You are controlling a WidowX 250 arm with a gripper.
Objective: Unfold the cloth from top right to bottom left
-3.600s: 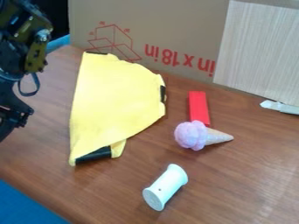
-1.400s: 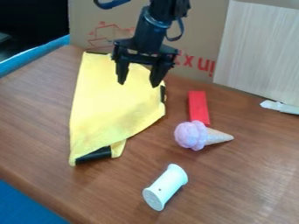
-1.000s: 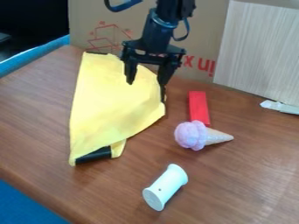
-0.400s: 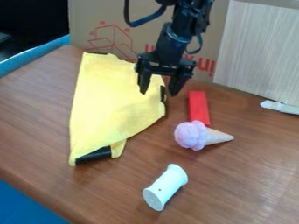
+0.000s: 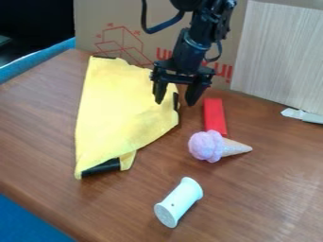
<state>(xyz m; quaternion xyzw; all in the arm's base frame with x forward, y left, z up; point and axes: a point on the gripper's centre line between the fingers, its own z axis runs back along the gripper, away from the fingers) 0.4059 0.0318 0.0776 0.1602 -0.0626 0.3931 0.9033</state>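
The black gripper [image 5: 174,102] hangs at the right edge of the yellow cloth, by its upper right corner, with its fingers spread apart and nothing held between them. One finger is over the cloth and the other is to the right of its black edge patch. The yellow cloth [image 5: 120,108] lies folded on the left half of the wooden table, narrowing to a point at its lower left, where a black strip and a small under-layer flap stick out.
A red block [image 5: 214,116] lies right of the gripper, touching or close to a purple ice cream cone toy [image 5: 207,146]. Nearer the front lies a white spool [image 5: 178,202]. A cardboard box [image 5: 157,35] and a pale panel [image 5: 281,54] stand behind; a whitish object [image 5: 302,115] is at right.
The arm came in from the upper left, passed over the cloth and shifted rightward to the cloth's right edge. The cloth and the toys have stayed in place.
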